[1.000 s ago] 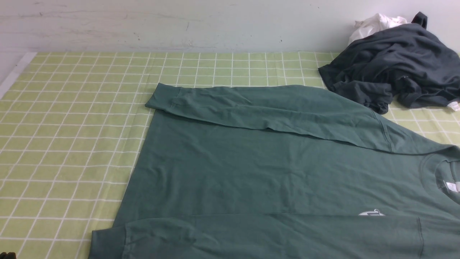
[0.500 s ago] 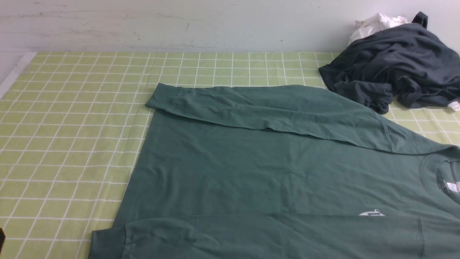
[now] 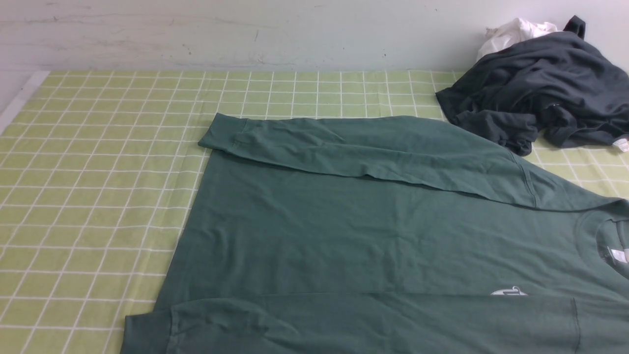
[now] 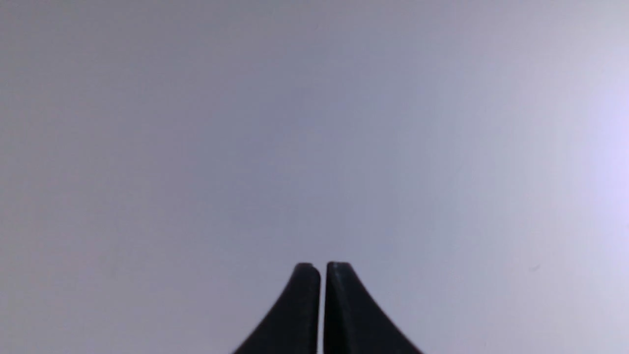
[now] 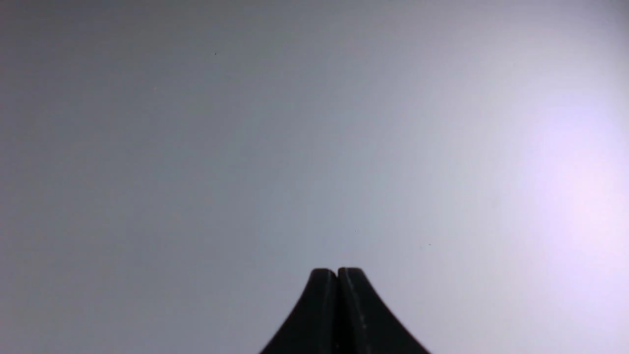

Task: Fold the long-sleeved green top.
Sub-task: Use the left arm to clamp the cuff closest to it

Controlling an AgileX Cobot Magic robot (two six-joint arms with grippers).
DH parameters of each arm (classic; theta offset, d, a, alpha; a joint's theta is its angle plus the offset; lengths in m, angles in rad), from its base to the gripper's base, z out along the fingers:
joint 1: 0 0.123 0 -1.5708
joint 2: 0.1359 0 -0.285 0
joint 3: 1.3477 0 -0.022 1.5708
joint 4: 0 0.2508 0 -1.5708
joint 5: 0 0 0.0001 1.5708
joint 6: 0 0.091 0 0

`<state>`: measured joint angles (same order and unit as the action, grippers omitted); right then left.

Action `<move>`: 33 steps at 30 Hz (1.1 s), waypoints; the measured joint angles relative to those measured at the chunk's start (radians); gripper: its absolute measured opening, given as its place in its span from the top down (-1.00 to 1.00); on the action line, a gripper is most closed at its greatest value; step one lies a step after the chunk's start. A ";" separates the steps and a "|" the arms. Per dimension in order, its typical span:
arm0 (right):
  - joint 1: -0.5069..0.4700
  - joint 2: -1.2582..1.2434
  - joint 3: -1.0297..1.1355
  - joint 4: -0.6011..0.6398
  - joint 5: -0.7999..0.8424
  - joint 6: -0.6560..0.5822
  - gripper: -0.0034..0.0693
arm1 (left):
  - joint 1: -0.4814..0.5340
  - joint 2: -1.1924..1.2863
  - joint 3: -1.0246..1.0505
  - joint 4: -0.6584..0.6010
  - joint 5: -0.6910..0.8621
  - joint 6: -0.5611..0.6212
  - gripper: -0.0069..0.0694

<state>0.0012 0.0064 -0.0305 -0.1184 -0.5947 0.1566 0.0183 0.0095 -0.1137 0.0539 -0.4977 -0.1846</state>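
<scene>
The green long-sleeved top point(image 3: 373, 236) lies flat on the green checked cloth in the front view, neck to the right. Both sleeves are laid over the body: the far sleeve point(image 3: 344, 147) runs along the back edge, the near sleeve point(image 3: 344, 322) along the front edge. A white neck label point(image 3: 617, 254) and a small white chest print point(image 3: 508, 292) show. Neither arm appears in the front view. My left gripper point(image 4: 322, 266) is shut and empty against a plain grey surface. My right gripper point(image 5: 337, 271) is likewise shut on nothing, facing the same blank grey.
A dark charcoal-grey garment point(image 3: 540, 93) is heaped at the back right, touching the top's far shoulder. A small white cloth point(image 3: 511, 33) pokes out behind it. The wall point(image 3: 245, 34) runs along the back of the checked cloth point(image 3: 88, 187).
A dark bit of the left arm at the lower left corner of the front view has moved out of view. The top has not moved.
</scene>
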 joint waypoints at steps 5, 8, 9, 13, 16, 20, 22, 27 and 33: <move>0.000 0.176 -0.279 -0.010 0.233 -0.026 0.94 | 0.000 0.214 -0.348 0.125 0.288 -0.010 0.80; 0.000 0.350 -0.429 -0.012 0.440 -0.028 0.94 | 0.000 0.382 -0.476 0.145 0.445 -0.019 0.80; 0.000 0.387 -0.450 -0.012 0.504 -0.024 0.94 | 0.000 0.428 -0.489 0.145 0.464 -0.027 0.80; 0.021 0.640 -0.536 0.053 0.897 0.014 0.94 | -0.011 0.640 -0.513 0.089 0.734 -0.079 0.80; 0.059 0.744 -0.551 0.113 1.105 -0.022 0.94 | -0.044 0.733 -0.513 0.040 0.911 -0.061 0.80; 0.157 0.961 -0.558 0.260 1.329 -0.250 0.94 | -0.133 0.918 -0.513 -0.092 1.136 0.070 0.80; 0.187 1.031 -0.560 0.319 1.335 -0.370 0.94 | -0.163 1.019 -0.507 -0.179 1.184 0.156 0.80; 0.223 1.145 -0.562 0.481 1.273 -0.576 0.94 | -0.173 1.234 -0.505 -0.321 1.211 0.293 0.61; 0.228 1.163 -0.562 0.665 1.243 -0.734 0.94 | -0.173 1.409 -0.542 -0.341 1.151 0.307 -0.01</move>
<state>0.2288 1.1691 -0.5927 0.5465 0.6485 -0.5773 -0.1547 1.4187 -0.6559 -0.2870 0.6530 0.1226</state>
